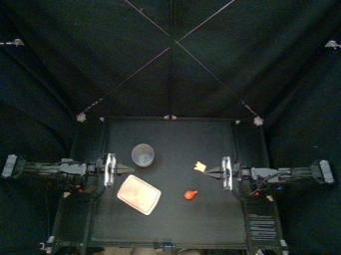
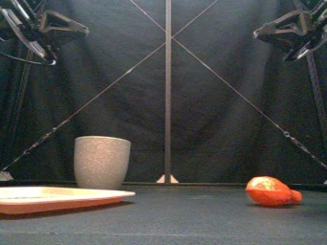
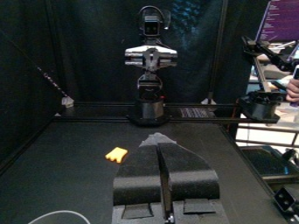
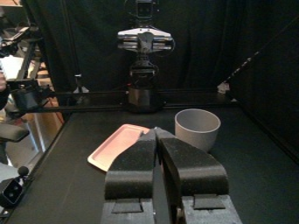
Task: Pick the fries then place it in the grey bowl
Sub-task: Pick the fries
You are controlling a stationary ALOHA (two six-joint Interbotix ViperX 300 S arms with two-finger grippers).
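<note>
Black bench (image 1: 200, 224): left fingers (image 3: 138, 179) and right fingers (image 4: 131, 171) pressed together, empty, at its side edges.
Tall grey speckled cup (image 1: 144, 153) stands toward the back-left corner; small yellow toy fries (image 1: 200, 166) lie nearer the right edge, probably light, stiff, slick plastic, so pinch across the narrow width.

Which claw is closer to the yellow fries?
Right. The right claw sits close beside the fries, not touching them; the left claw is much farther off, across from them on the opposite side.
</note>
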